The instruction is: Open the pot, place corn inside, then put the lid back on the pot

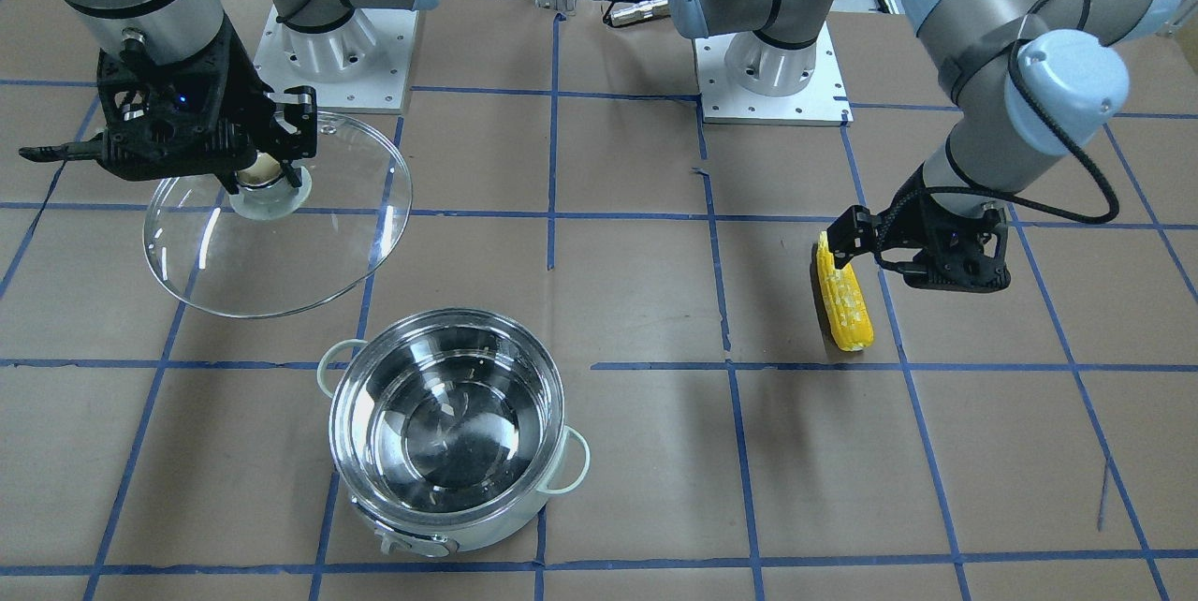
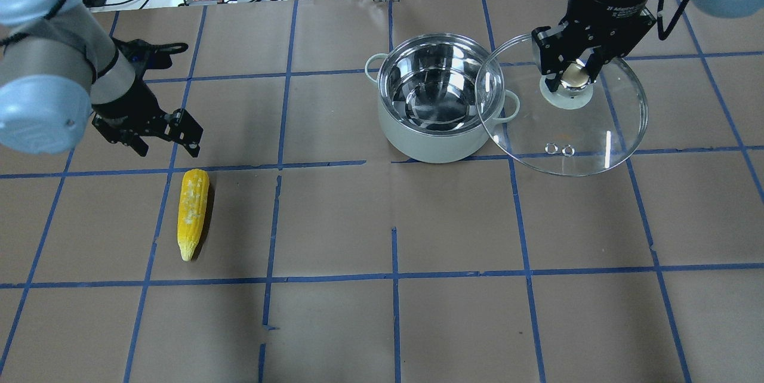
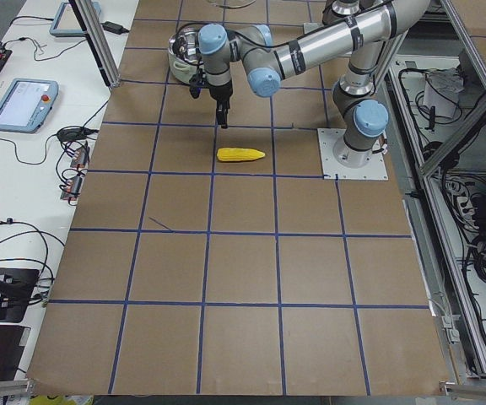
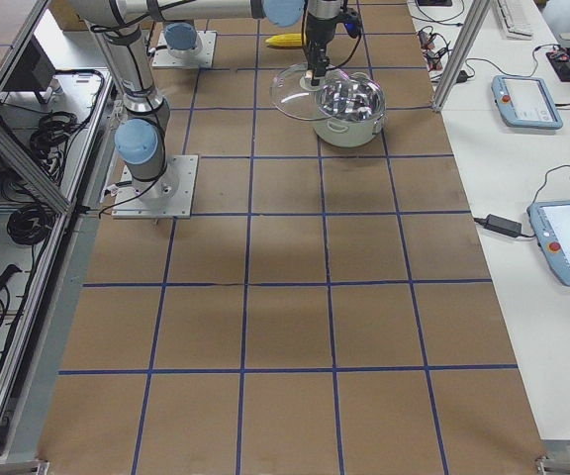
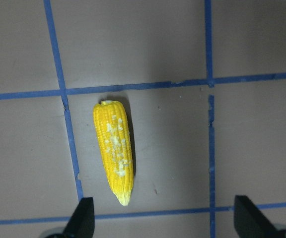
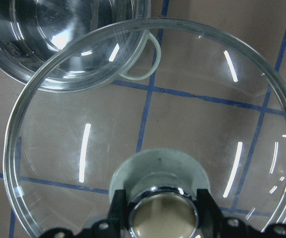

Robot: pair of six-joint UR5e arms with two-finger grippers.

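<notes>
Table (image 2: 453, 222) w/ pot (image 2: 439, 135), handle (image 1: 329, 374) behind lid (image 2: 597, 132)

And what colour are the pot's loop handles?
Pale green handles, clearest in the exterior front-facing view.

Overhead and front cameras face each other (steeply downward), sharing the pot (image 2: 436, 145).

brown paper-covered table (image 2: 453, 222) gridded with blue tape (image 2: 395, 311) — white bench (image 4: 522, 158) with pendants (image 4: 569, 240) alongside.
</notes>
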